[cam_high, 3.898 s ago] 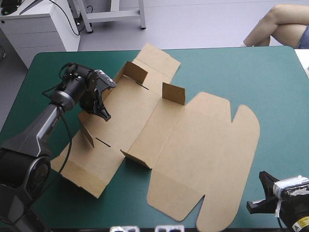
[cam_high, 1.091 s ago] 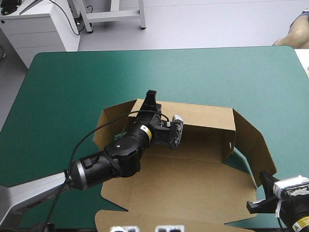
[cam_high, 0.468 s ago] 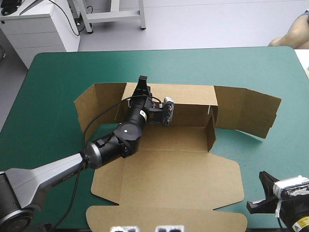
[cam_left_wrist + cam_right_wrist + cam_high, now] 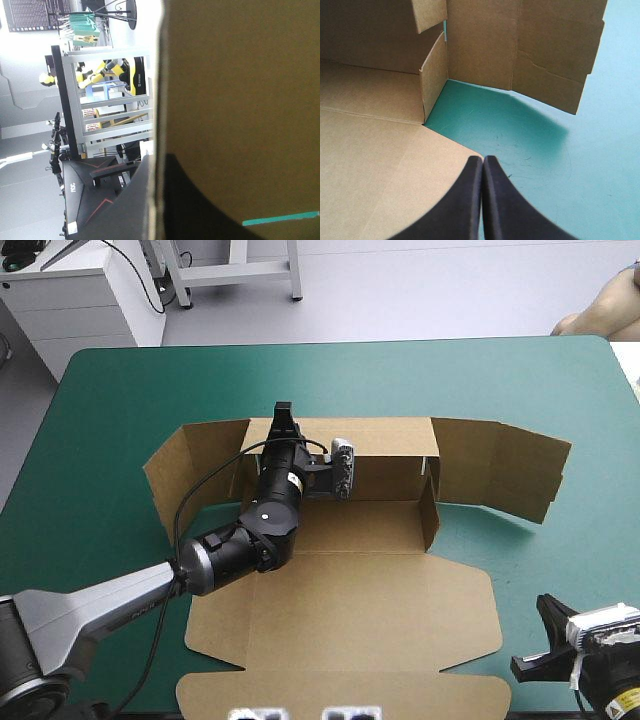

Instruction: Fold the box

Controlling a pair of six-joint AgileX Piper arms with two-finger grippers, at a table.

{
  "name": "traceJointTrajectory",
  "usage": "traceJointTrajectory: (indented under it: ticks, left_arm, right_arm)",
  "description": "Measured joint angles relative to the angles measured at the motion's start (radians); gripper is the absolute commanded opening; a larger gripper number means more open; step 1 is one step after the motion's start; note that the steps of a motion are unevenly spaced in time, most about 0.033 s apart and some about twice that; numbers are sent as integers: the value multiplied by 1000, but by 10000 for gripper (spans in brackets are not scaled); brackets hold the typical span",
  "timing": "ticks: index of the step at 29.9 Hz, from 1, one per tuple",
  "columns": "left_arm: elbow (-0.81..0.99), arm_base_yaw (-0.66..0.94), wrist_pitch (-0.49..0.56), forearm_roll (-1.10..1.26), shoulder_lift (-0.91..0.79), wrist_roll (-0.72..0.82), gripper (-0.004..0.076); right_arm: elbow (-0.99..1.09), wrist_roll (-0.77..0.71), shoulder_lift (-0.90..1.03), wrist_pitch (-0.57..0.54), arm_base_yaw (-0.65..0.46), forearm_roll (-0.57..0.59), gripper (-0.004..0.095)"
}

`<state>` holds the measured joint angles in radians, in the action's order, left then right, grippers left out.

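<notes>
Box (image 4: 350, 610) of matte brown board lies at the middle of the teal-green tabletop (image 4: 110, 410), partly raised. Its rounded tuck flap (image 4: 340, 695) reaches the tabletop's near edge, and the wide lid panel (image 4: 400, 620) lies flat behind it.

Near the lid's right corner, at the near right of the tabletop, sits the right tool (image 4: 483, 167). Its 2 black fingers are pressed together in 1 pointed arch and grip nothing.

Beyond the lid a scored crease leads to the floor panel (image 4: 360, 525), with 1 short flap (image 4: 431, 515) upright at its right end. The back wall (image 4: 385, 455) stands upright along the far side. From its 2 ends, side wings stand on edge and angle outward: the left wing (image 4: 185, 470), and a longer right wing (image 4: 500, 465) with a vertical crease.

The left arm stretches diagonally from the near left corner across the lid and floor. The left tool (image 4: 283, 420) is clamped on the back wall's top edge near its left end, 1 finger on each face of the sheet.
</notes>
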<state>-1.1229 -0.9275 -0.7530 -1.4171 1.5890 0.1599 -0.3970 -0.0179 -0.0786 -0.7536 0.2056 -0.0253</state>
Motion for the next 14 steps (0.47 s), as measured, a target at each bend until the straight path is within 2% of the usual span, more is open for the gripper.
traceJointTrajectory:
  ticks: [8, 14]
  left_arm:
    - [0, -65, -93, 5, 0, 6, -8]
    - [0, -85, -109, 6, 0, 6, -8]
  right_arm:
    - [0, 0, 0, 1, 0, 0, -18]
    - [0, -5, 0, 1, 0, 1, -18]
